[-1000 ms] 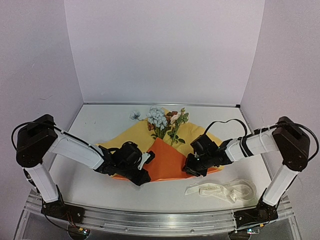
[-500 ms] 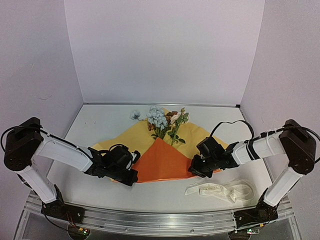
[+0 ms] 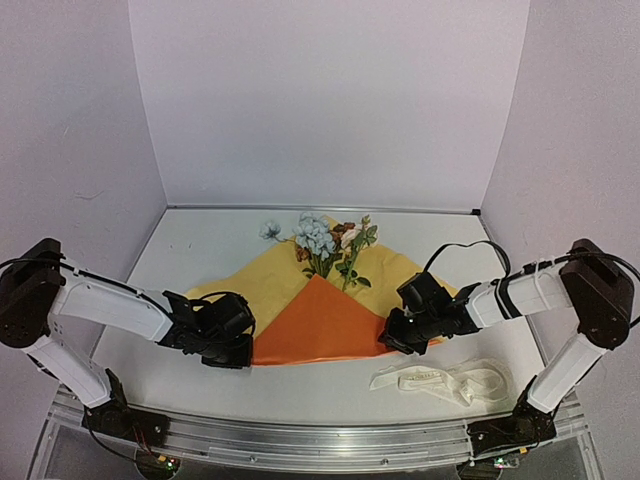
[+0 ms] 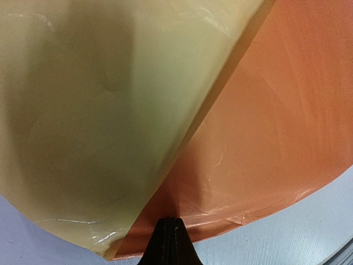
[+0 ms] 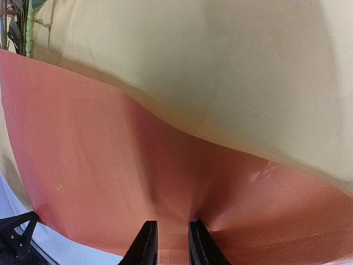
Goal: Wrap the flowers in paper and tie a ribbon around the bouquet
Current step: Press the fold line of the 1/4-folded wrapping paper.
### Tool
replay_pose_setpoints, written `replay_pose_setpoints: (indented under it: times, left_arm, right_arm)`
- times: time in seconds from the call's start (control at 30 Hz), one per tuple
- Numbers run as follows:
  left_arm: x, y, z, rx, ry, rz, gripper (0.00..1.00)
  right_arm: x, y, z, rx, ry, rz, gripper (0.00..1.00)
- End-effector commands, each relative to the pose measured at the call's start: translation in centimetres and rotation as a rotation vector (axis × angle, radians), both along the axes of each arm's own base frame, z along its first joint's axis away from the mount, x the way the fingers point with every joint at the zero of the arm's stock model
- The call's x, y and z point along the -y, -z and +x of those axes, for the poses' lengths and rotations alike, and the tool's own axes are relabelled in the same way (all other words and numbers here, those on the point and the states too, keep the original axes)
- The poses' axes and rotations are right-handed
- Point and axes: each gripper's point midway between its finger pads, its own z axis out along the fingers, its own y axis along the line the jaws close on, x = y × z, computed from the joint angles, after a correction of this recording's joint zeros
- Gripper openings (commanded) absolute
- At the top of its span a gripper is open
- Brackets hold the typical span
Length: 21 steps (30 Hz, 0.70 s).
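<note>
Your left end effector (image 4: 174,222): clamped tight on paper (image 3: 318,322), near-left edge. Your right end effector (image 5: 169,225): narrowly parted, resting on the paper's right edge. Flowers (image 3: 324,240): on paper, far centre. Ribbon (image 3: 440,380): surface (image 3: 200,250), near right.

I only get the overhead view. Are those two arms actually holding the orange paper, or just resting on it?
Observer: The right wrist camera shows the right end effector resting on the paper. Orange paper lies smooth in the narrow gap between its tips.
Visitor: And the left one?
Observer: Its wrist camera shows the left end effector fully closed on the paper's near edge, at the spot where the orange meets the yellow.
</note>
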Motion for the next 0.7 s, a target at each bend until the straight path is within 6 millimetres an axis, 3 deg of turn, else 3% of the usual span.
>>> replay_pose_setpoints:
  times: [0.0,0.17,0.4,0.67]
  left_arm:
    - [-5.7,2.9,-2.5,-0.120,-0.081,0.228,0.00]
    - [-5.5,3.1,-2.4,-0.124,-0.072,0.239,0.00]
    - [-5.6,3.3,-2.5,-0.128,-0.062,0.245,0.00]
    - [-5.6,3.5,-2.6,-0.132,-0.055,0.249,0.00]
  right_arm:
    - [0.6,0.4,-0.9,-0.058,-0.018,-0.033,0.21]
    - [-0.4,-1.3,-1.8,-0.068,-0.128,-0.059,0.23]
    - [0.0,-1.1,-2.7,-0.089,-0.146,-0.065,0.21]
    - [3.0,0.3,-3.5,-0.087,-0.100,-0.132,0.21]
